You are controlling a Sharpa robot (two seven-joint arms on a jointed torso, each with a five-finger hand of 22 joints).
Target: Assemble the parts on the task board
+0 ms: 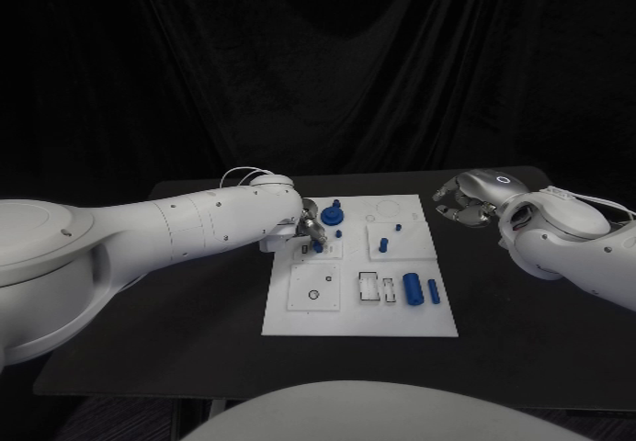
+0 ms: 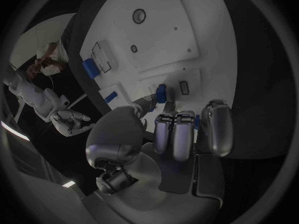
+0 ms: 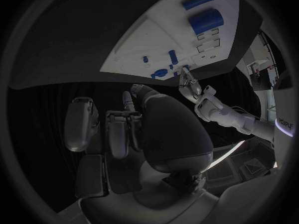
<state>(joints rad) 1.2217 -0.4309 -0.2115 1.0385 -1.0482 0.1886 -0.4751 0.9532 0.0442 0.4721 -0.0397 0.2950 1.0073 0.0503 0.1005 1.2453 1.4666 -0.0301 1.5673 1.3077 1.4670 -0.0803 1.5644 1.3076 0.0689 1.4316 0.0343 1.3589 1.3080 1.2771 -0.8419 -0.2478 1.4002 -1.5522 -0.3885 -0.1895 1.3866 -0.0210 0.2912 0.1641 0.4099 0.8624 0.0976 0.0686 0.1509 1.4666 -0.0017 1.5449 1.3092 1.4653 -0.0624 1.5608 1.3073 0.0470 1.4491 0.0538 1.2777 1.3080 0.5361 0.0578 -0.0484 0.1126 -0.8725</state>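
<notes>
Parts [image 1: 413, 288] lie on board near left hand [image 1: 309, 228].

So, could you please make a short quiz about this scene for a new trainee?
1. True or false: the right hand rests on the task board.
2. Which hand is at the small blue part on the board's far left area? A) left hand B) right hand
3. Fill in: the large blue cylinder lies near the board's ___ edge, seen from the head view.

Key: 1 false, it is beside the board; 2 A; 3 right.
</notes>
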